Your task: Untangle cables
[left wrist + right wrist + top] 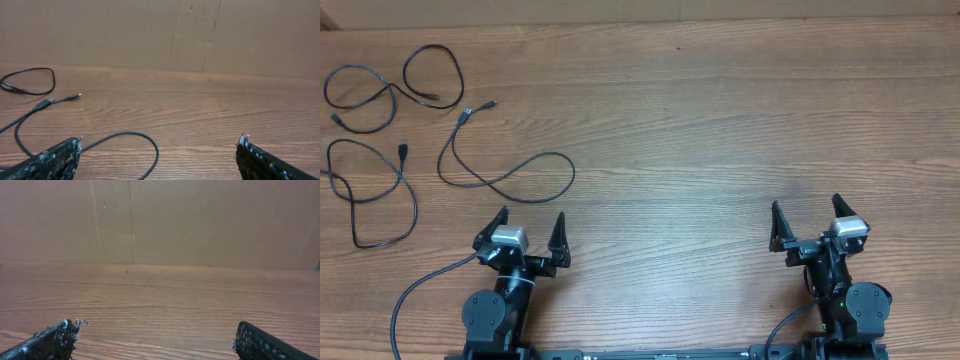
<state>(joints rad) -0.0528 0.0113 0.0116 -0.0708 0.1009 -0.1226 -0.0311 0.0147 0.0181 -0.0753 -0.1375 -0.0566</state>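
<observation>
Overhead, three black cables [392, 90] lay separate at the bench's [720, 120] far left; the left end effector [531, 214] and the right end effector [806, 202] stood wide, gripping nothing.

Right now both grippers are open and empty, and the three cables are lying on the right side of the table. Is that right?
Not quite. The overhead view shows the three cables on the left side of the table, out ahead of the left gripper, not on the right side. The rest holds: the left gripper and the right gripper are both open and empty.
</observation>
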